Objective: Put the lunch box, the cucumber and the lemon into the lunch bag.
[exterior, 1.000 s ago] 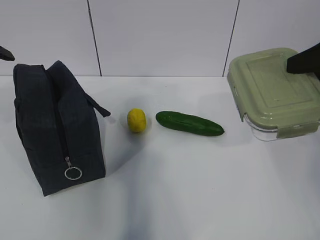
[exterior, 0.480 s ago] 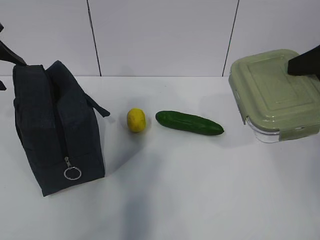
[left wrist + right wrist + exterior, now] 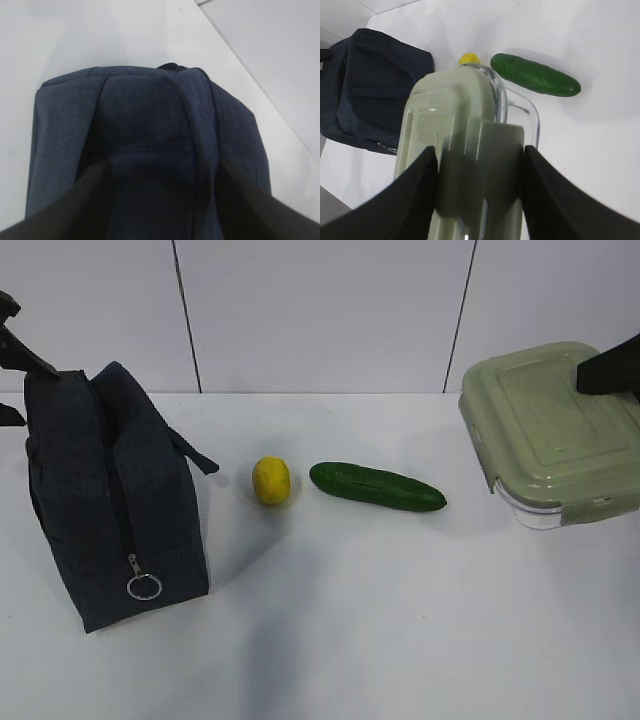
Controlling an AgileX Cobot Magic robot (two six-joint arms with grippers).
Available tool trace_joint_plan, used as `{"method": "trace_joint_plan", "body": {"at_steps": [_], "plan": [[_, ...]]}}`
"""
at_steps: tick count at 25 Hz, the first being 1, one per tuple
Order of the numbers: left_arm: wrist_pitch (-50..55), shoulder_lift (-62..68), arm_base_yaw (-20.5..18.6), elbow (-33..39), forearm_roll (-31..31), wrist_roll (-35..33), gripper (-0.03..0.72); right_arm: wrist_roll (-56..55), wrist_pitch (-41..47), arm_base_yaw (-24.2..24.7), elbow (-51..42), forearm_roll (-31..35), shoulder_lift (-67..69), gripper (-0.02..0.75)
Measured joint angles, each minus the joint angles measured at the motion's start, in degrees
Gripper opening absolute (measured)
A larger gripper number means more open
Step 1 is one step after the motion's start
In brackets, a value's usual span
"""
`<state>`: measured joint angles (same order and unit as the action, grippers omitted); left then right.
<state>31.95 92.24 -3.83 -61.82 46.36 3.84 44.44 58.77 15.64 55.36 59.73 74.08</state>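
The dark navy lunch bag [image 3: 115,490] stands upright at the left, zipper open, with its ring pull [image 3: 145,586] hanging low on the front. My left gripper [image 3: 162,172] is open at the bag's far top end, one finger on each side of the fabric ridge; its fingers [image 3: 24,350] show at the left edge of the exterior view. The yellow lemon [image 3: 271,480] and the dark green cucumber [image 3: 377,486] lie mid-table. My right gripper [image 3: 480,150] is shut on the lunch box [image 3: 550,430], which hangs tilted above the table at the right, sage lid toward the camera.
The white table [image 3: 380,620] runs from the bag to the front edge. A white panelled wall [image 3: 320,310] closes the back. The bag's strap handle [image 3: 197,454] sticks out toward the lemon.
My left gripper has come in from the left edge onto the bag's far top end. The lunch box has barely moved in the right gripper.
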Motion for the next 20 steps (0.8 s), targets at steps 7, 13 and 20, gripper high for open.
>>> {"method": "trace_joint_plan", "body": {"at_steps": [7, 13, 20], "plan": [[-0.1, 0.8, 0.0, 0.0, 3.7, -3.4, 0.331, 0.0, 0.0, 0.0, 0.0, -0.2, 0.0, 0.392], [-0.1, 0.8, 0.0, 0.0, 4.0, -3.8, 0.087, 0.0, 0.0, 0.0, 0.0, -0.3, 0.0, 0.392], [1.4, 0.8, 0.0, 0.0, 4.0, -6.3, 0.037, 0.0, 0.0, 0.0, 0.0, -0.3, 0.0, 0.392]]}}
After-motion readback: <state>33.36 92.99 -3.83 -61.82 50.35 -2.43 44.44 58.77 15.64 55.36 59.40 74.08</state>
